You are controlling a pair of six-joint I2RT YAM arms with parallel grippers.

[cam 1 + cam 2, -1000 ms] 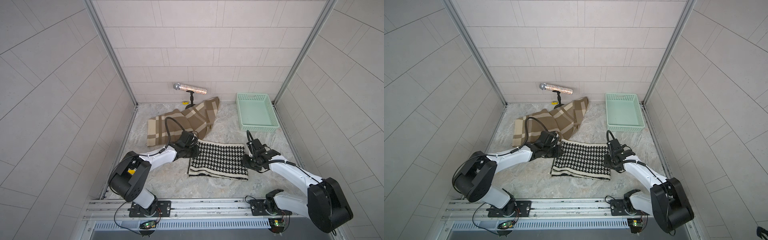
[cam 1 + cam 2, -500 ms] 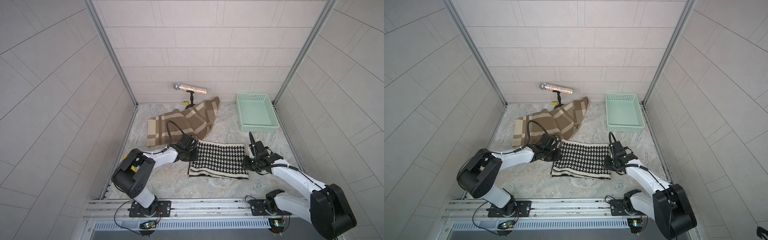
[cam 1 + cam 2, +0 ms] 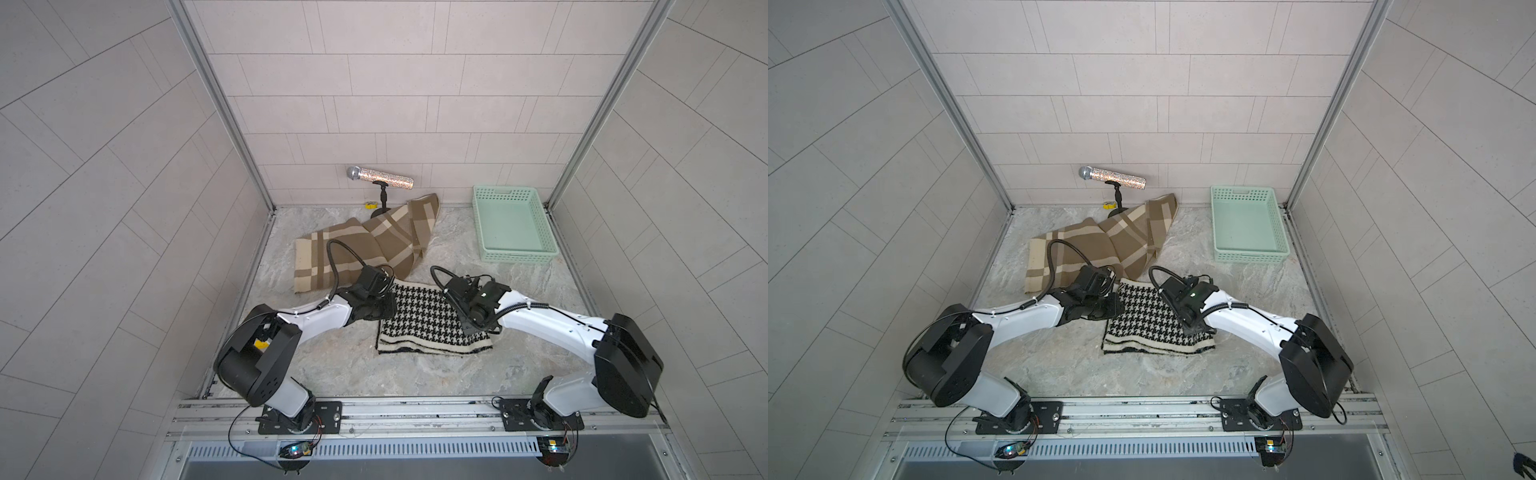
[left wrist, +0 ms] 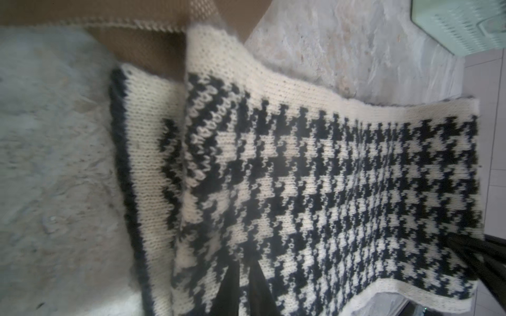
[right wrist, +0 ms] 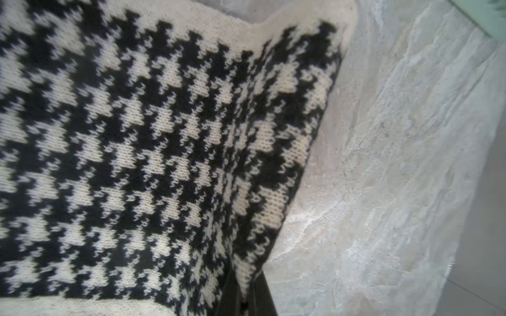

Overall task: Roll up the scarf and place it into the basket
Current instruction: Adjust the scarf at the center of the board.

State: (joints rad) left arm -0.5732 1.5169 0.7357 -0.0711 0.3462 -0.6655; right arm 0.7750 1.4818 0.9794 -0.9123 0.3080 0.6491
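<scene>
Left pincer clenched on the left edge of the houndstooth scarf, right pincer pinching its right edge, scarf lying flat mid-scene on the table with the basket well apart at far right: uneven pulls could skew the roll, thin pinches may slip, and the brown plaid cloth touching its far-left corner could snag.

scarf: black-white houndstooth, folded flat, centre near, left and right edges lifted
basket: mint green, upright, far right
</scene>
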